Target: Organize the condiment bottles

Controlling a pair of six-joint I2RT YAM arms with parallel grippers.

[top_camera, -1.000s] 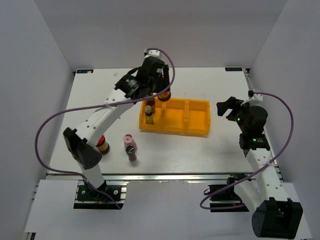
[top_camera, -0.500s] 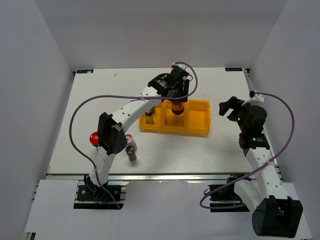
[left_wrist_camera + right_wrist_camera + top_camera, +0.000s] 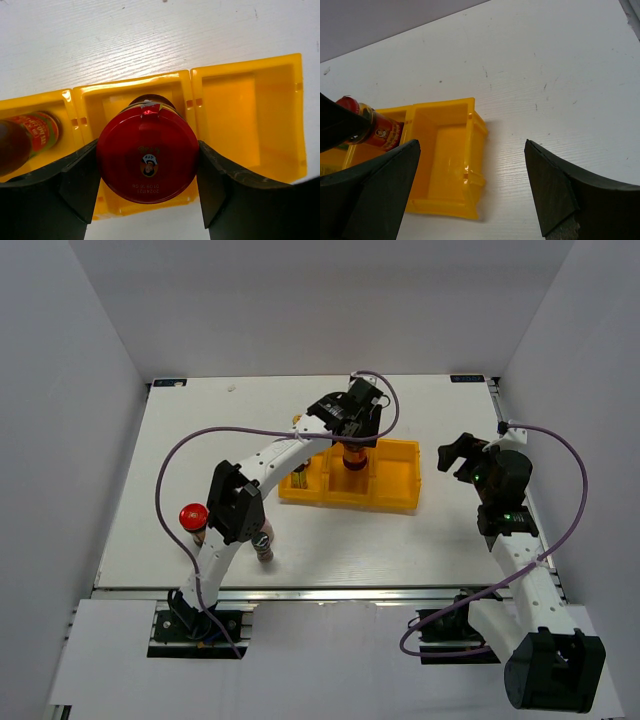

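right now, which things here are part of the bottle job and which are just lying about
job: held red-cap bottle, red-cap bottle on table, bottle in left bin, half-hidden bottle, yellow tray
not the job's own: table

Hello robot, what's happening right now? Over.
Left gripper shut on red-capped bottle, at middle slot of tray. Right gripper open, empty, beside tray. Nothing else in that slot.

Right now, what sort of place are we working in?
Probably a lab robot test cell: a white table boxed in by plain white walls, a metal mounting rail along its near edge, and a yellow tray as prop.
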